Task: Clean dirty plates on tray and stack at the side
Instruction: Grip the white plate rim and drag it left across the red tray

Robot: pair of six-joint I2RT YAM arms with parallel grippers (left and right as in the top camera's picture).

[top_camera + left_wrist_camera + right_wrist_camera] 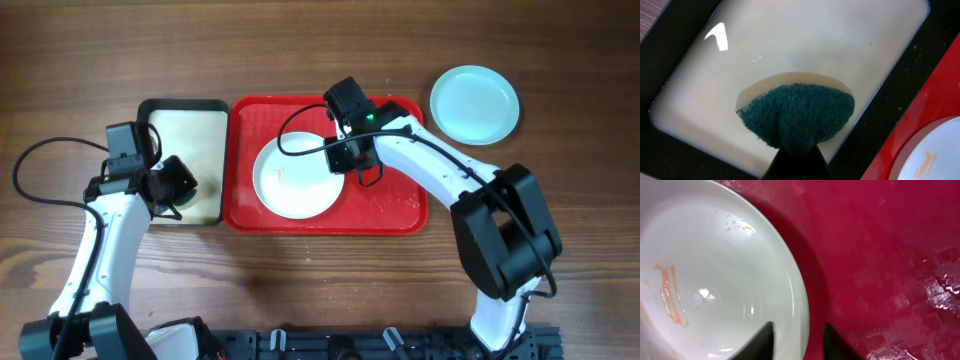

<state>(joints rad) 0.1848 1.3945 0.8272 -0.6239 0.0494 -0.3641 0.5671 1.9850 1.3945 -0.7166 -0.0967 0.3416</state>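
A white plate (297,178) with an orange smear lies on the red tray (390,205). My right gripper (352,160) is open at the plate's right rim. In the right wrist view its fingers (799,330) straddle the rim of the plate (715,270), one over the plate and one over the tray (880,255). One light-blue plate (475,104) lies on the table at the far right. My left gripper (170,190) is shut on a green sponge (797,115) and holds it over the black-rimmed tray. No other plate shows.
The black-rimmed tray with a cream inside (190,135) sits against the red tray's left side; it fills the left wrist view (790,40), with the red tray (935,95) and white plate (935,155) at the right. Wet patches shine on the red tray.
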